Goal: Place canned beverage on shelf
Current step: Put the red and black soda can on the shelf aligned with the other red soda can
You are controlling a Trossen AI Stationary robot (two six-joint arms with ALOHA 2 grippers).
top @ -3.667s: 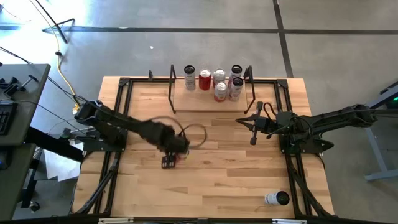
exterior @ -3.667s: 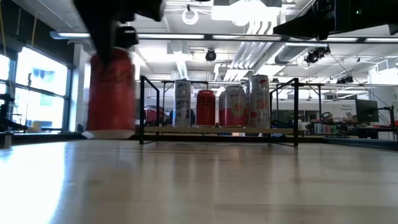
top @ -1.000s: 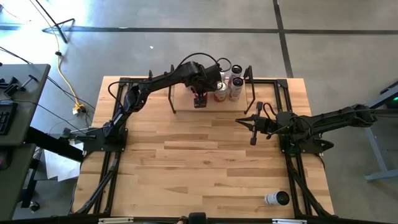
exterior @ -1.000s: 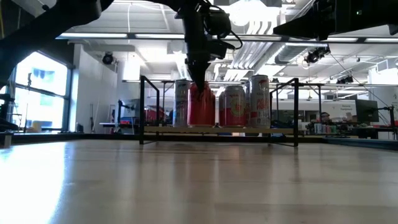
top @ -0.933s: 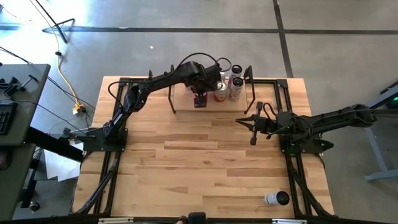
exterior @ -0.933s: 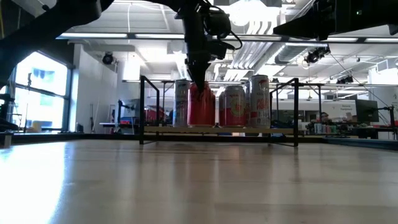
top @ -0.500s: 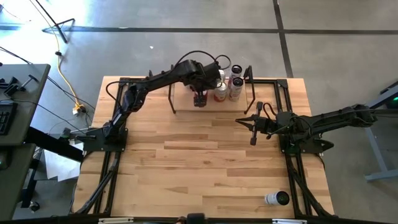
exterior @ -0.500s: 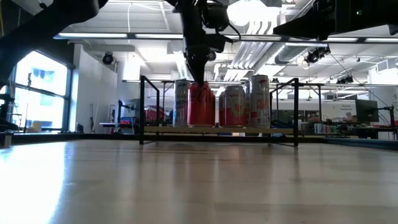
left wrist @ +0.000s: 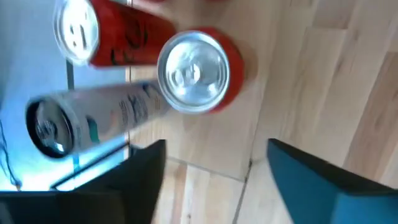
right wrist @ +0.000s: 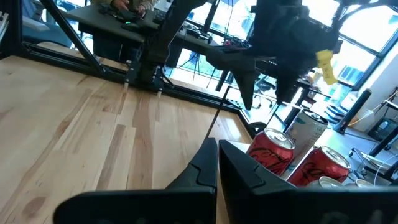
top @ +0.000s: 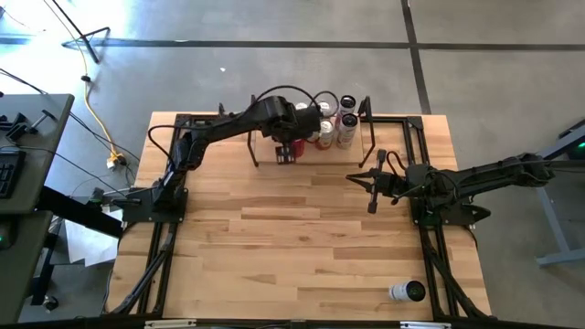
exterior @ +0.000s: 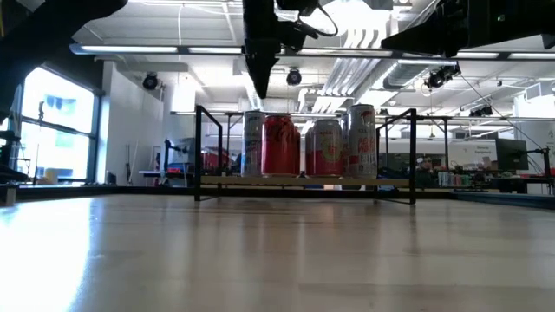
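The red aluminium can (exterior: 280,145) stands upright on the low light-wood shelf (exterior: 303,180) near the counter's far edge, beside a silver can (exterior: 253,144) and several pink-and-white cans (exterior: 326,147). A second ago the left gripper (top: 286,152) sat around it; now it has risen clear above the shelf's front edge, fingers open and empty. The right gripper (top: 371,203), fingers closed, waits by the right edge. Another can (top: 407,291) lies near the front right corner of the light-wood counter (top: 302,256).

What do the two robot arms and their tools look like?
Both arms are dark, jointed and slender, with black cables looping beside them. The left tool and right tool each end in two dark, flat, tapering fingers. A yellow tag shows on the left wrist in the right wrist view.
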